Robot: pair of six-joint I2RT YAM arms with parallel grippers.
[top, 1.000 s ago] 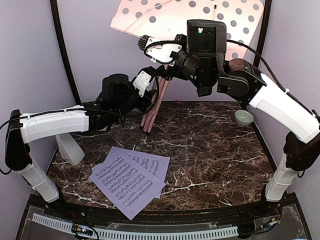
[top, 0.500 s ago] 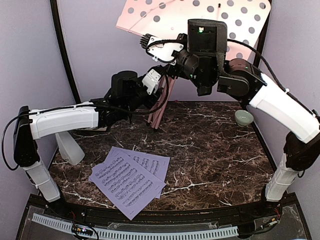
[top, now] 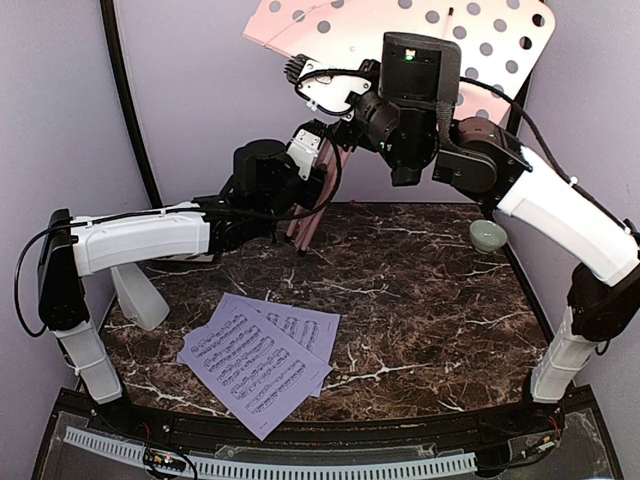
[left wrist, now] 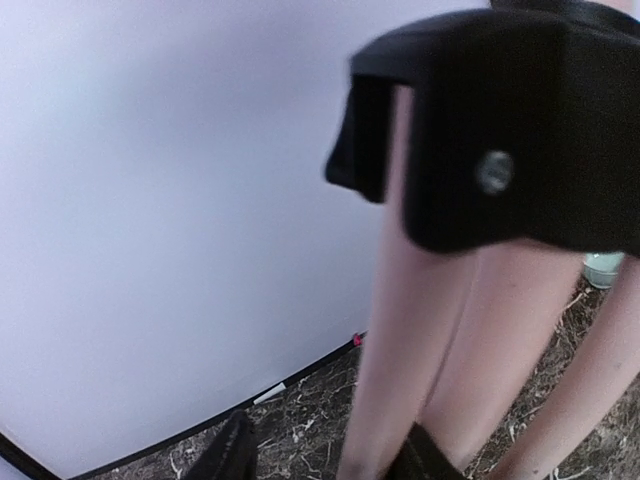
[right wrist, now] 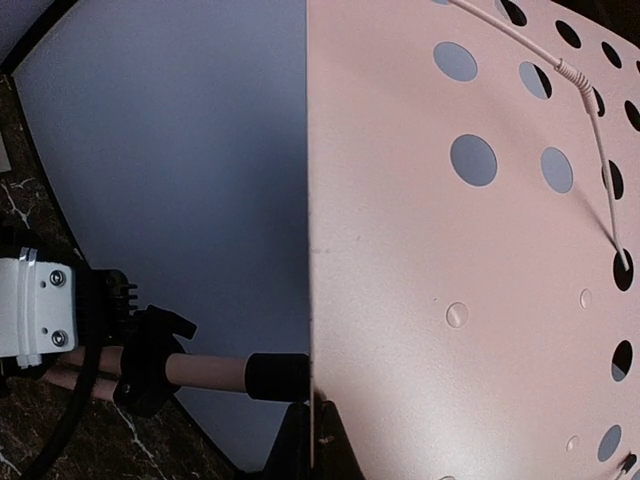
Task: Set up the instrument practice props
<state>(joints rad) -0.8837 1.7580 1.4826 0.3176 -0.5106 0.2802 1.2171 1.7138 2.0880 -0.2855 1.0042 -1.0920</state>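
Gripping one edge of the pink music stand (top: pixel 380 20), with its perforated pink plate and thin tripod legs, the right hand (right wrist: pixel 312 455) has the plate's thin edge running straight down between its two dark fingers, clenched on the metal. The plate is raised high against the lavender back wall, tilted, and fills the right half of the right wrist view. Below the plate the pink legs are folded together into a narrow bundle that slants down and to the left toward the back of the dark marble-patterned counter (top: pixel 450 320); whether their tips touch the counter cannot be told. The left hand (top: pixel 322 160) sits at the upper part of that bundle, just under the right hand. In the left wrist view only one leg passes down between its fingertips (left wrist: pixel 232 452) beneath a black collar (left wrist: pixel 500 120), but a gap shows beside that leg, so it cannot be told whether this hand is clamped on the leg or merely around it. The pale lavender sheet-music pages (top: pixel 255 360) lie flat and overlapping on the near left of the counter, well apart from both hands. The small light-grey pyramid metronome with its clear cover (top: pixel 140 295) stands at the left edge, beneath the left forearm. A small pale-green bowl (top: pixel 487 235) rests at the far right.
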